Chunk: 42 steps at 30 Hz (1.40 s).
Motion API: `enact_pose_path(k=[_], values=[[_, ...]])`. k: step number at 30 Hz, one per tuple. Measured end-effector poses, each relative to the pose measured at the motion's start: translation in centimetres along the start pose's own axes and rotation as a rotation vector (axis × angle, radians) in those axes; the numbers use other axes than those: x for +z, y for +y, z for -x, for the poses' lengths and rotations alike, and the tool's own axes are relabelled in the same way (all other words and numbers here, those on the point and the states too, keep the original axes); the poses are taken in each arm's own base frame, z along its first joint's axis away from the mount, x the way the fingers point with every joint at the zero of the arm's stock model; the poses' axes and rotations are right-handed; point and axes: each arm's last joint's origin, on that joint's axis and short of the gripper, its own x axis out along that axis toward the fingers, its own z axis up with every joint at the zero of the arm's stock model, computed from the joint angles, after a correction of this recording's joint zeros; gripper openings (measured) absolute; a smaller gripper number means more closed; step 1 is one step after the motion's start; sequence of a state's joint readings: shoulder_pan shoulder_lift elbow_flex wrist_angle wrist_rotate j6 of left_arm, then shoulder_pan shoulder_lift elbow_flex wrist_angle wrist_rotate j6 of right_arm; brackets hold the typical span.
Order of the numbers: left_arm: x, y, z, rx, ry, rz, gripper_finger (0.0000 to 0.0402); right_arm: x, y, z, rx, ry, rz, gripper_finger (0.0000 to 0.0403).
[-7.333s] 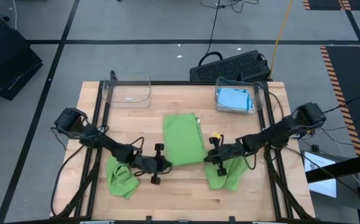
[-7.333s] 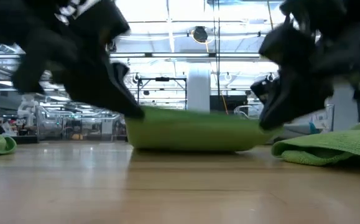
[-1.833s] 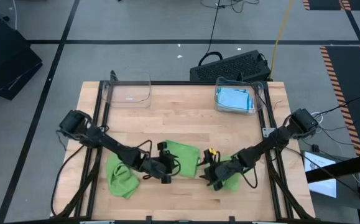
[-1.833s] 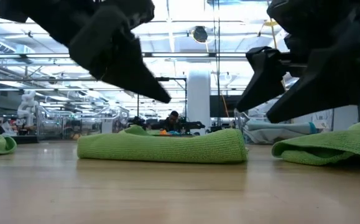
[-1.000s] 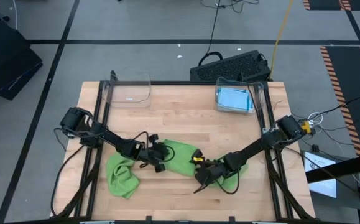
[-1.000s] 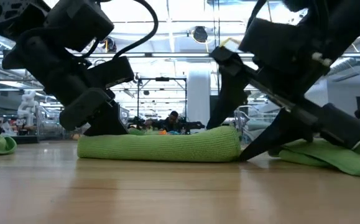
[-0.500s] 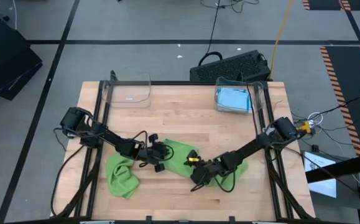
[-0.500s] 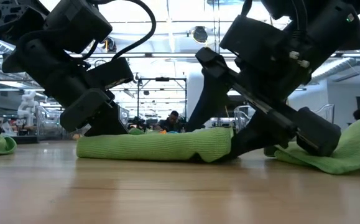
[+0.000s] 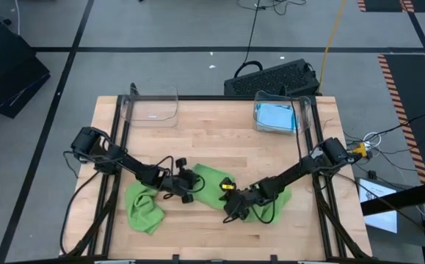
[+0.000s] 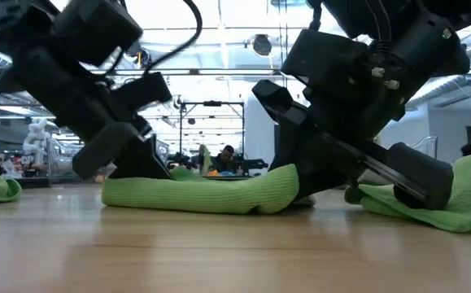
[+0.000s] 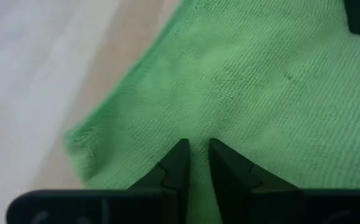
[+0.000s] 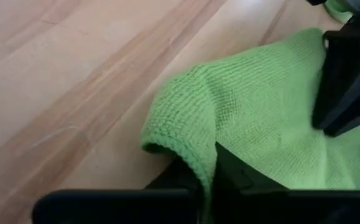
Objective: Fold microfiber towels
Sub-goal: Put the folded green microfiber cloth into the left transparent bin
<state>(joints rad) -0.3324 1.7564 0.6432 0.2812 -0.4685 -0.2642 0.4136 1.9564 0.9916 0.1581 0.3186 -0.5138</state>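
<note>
1. The folded lime-green microfiber towel (image 9: 211, 182) lies near the front middle of the pale wooden slatted table (image 9: 219, 139). From table height (image 10: 202, 194) it is a low, thick roll with rounded ends. Its weave is fine and looped.
2. The left gripper (image 9: 185, 184) is on the towel's left edge. In the left wrist view (image 11: 195, 163) the two dark fingers (image 11: 178, 165) stand almost together, with a small gap between their tips over the flat green cloth.
3. The right gripper (image 9: 230, 207) is at the towel's front right corner. In the right wrist view (image 12: 207, 177) its fingers are closed on that corner, and the cloth edge (image 12: 186, 134) curls up over them.
4. A second, crumpled lime-green microfiber towel (image 9: 143, 207) lies at the front left, under the left arm and apart from the folded one.
5. A third lime-green microfiber towel (image 9: 274, 202) lies bunched beneath the right arm, just right of the right gripper; in the low view (image 10: 463, 199) it rises as a heap at the right.
6. At the back right a clear plastic bin (image 9: 304, 117) holds light blue microfiber towels (image 9: 276, 116), stacked flat.
7. At the back left stands a second clear plastic bin (image 9: 150, 106); a small pale label shows on its floor, too small to read.
8. Behind the table a black perforated case (image 9: 271, 77) lies on the grey floor.
9. No writing can be read anywhere.
</note>
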Motion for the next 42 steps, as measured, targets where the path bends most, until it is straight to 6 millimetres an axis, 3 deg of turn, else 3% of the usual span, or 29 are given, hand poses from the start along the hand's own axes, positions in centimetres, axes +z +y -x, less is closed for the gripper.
enact_pose_path(k=[6, 12, 19, 25, 28, 36, 42], values=[[2.5, -2.3, 2.6, 0.063, -0.151, -0.199, 0.0076, -0.3, -1.5, 0.9, -0.030, 0.019, -0.122, 0.0009], [3.6, -4.6, 4.1, 0.070, -0.277, -0.218, 0.0160, 0.2, -4.5, 3.1, -0.067, -0.062, -0.251, 0.0005], [2.9, -5.6, 2.1, 0.092, -0.333, -0.199, 0.0262, -0.5, -7.8, 4.4, -0.006, -0.165, -0.448, 0.0005], [2.7, -4.6, 0.5, 0.172, -0.327, -0.125, 0.0296, -1.5, -9.3, 4.4, 0.031, -0.178, -0.538, 0.0005], [2.9, -3.4, -0.2, 0.210, -0.306, -0.094, 0.0269, -1.6, -9.4, 4.4, 0.050, -0.189, -0.540, 0.0005], [2.5, -0.9, -2.0, 0.114, -0.168, -0.050, 0.0083, -1.7, -9.5, 4.8, 0.057, -0.166, -0.543, 0.0006], [2.7, -1.4, -1.7, 0.099, -0.196, -0.058, 0.0054, -1.7, -9.5, 4.9, 0.055, -0.168, -0.543, 0.0006]])
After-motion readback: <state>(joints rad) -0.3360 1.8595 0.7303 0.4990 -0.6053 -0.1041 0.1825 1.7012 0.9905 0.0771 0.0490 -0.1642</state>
